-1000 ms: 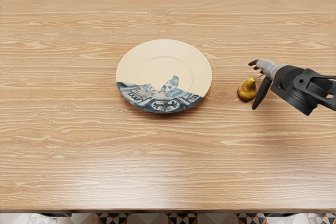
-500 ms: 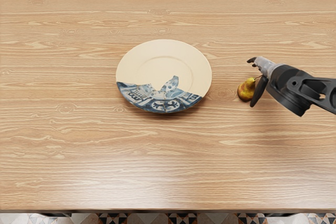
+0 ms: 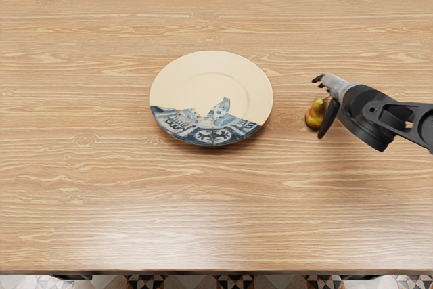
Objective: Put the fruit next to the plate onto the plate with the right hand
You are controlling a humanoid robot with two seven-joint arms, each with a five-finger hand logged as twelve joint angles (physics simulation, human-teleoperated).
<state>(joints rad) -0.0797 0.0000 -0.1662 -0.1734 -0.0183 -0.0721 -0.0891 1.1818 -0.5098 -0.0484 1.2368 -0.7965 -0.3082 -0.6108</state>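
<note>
A small yellow-brown pear (image 3: 314, 114) lies on the wooden table, a short way right of the plate (image 3: 211, 79). The plate is cream with a blue pattern along its near edge and has nothing on it. My right hand (image 3: 324, 103) comes in from the right edge and sits right against the pear's right side. Its dark fingers (image 3: 327, 118) are spread, one reaching above the pear and one hanging down beside it. They hold nothing. The left arm does not show.
The wooden table (image 3: 216, 201) fills the view, with its front edge near the bottom and patterned floor tiles below it. Nothing else stands on it.
My right hand has crept left toward the pear, from just right of it to touching distance. The pear has shifted slightly left; the plate has not moved.
</note>
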